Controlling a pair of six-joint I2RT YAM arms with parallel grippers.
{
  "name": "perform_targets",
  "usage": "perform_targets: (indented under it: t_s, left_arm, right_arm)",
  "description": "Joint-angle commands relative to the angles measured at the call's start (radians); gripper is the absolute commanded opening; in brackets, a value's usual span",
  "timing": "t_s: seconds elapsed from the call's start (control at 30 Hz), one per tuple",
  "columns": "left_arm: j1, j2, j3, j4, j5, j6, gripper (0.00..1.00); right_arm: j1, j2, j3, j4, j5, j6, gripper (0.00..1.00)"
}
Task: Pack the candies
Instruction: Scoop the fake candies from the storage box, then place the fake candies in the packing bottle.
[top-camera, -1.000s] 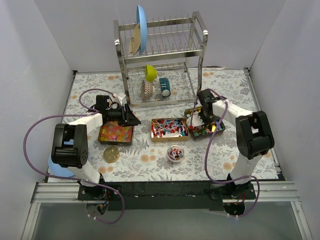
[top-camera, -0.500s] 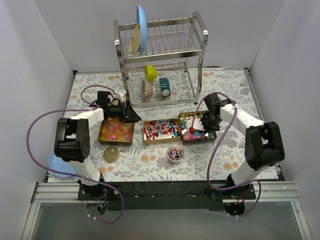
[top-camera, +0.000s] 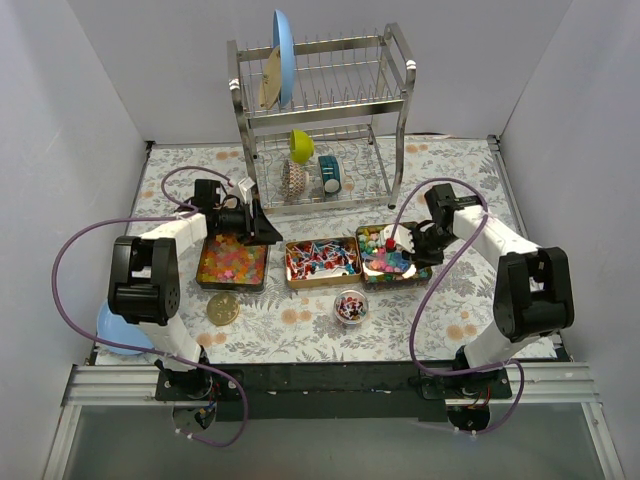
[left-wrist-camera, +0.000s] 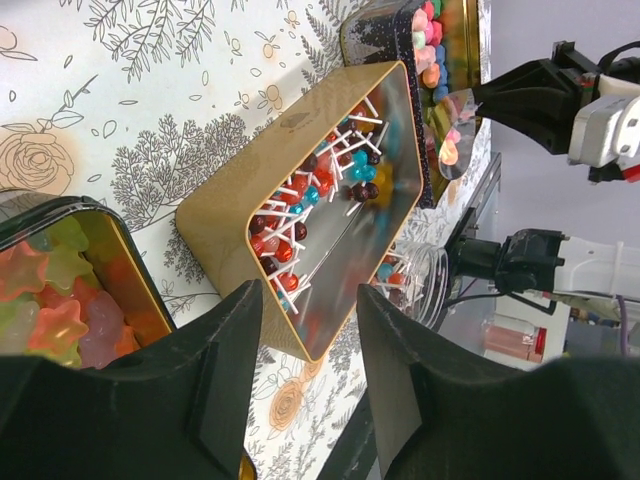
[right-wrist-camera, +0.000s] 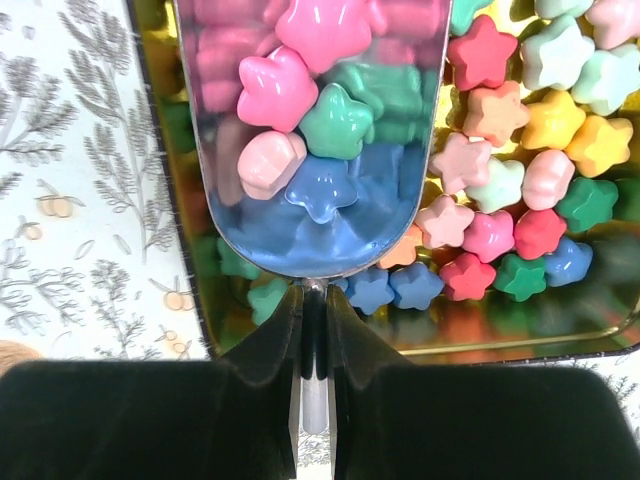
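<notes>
Candies fill three rectangular gold metal tins in row, mid-table.

Top view: orange-yellow gummies (top-camera: 232, 264) in left tin (top-camera: 230, 286), red-blue stick sweets (top-camera: 318, 258) in middle tin (top-camera: 322, 284), multicoloured stars (top-camera: 380, 262) in right tin (top-camera: 385, 281). Left gripper (top-camera: 266, 238) at left tin's far-right corner; right gripper (top-camera: 405, 245) over right tin.

Left wrist: fingers apart, empty; middle tin beyond.

Right wrist: fingers clamped on thin handle of shiny metal scoop (right-wrist-camera: 330, 240), loaded with pink, green, blue stars, above right tin.

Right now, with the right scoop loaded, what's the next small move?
Probably raise the scoop level, clear of the tin: it holds several star candies, the right fingers are shut on it, and more candies lie just beneath.
</notes>
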Motion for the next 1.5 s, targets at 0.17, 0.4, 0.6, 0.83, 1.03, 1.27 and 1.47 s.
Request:
perform_targets:
  t_s: [0.17, 0.4, 0.6, 0.83, 1.03, 1.27, 1.47]
  left_arm:
    - [0.003, -0.146, -0.045, -0.073, -0.036, 0.096, 0.48]
    - [0.032, -0.287, -0.11, -0.119, -0.095, 0.139, 0.5]
    - [0.124, -0.381, -0.163, -0.093, -0.102, 0.121, 0.5]
    - [0.18, -0.464, -0.219, -0.053, -0.08, 0.089, 0.5]
    - [0.193, -0.511, -0.257, -0.027, -0.063, 0.067, 0.5]
    - [0.195, -0.528, -0.271, -0.004, -0.047, 0.044, 0.51]
    - [0.195, -0.515, -0.275, 0.029, -0.049, 0.02, 0.51]
  right_arm:
    - [0.075, -0.132, 0.122, -0.127, -0.052, 0.045, 0.01]
    - [0.257, -0.226, 0.104, -0.227, 0.086, 0.091, 0.01]
    - [0.397, -0.272, 0.053, -0.271, 0.259, 0.099, 0.01]
    - [0.492, -0.255, 0.07, -0.301, 0.454, 0.12, 0.01]
    - [0.598, -0.225, 0.076, -0.293, 0.6, 0.177, 0.01]
    - [0.716, -0.156, 0.096, -0.325, 0.759, 0.253, 0.01]
    - [0.777, -0.099, 0.15, -0.387, 0.86, 0.309, 0.01]
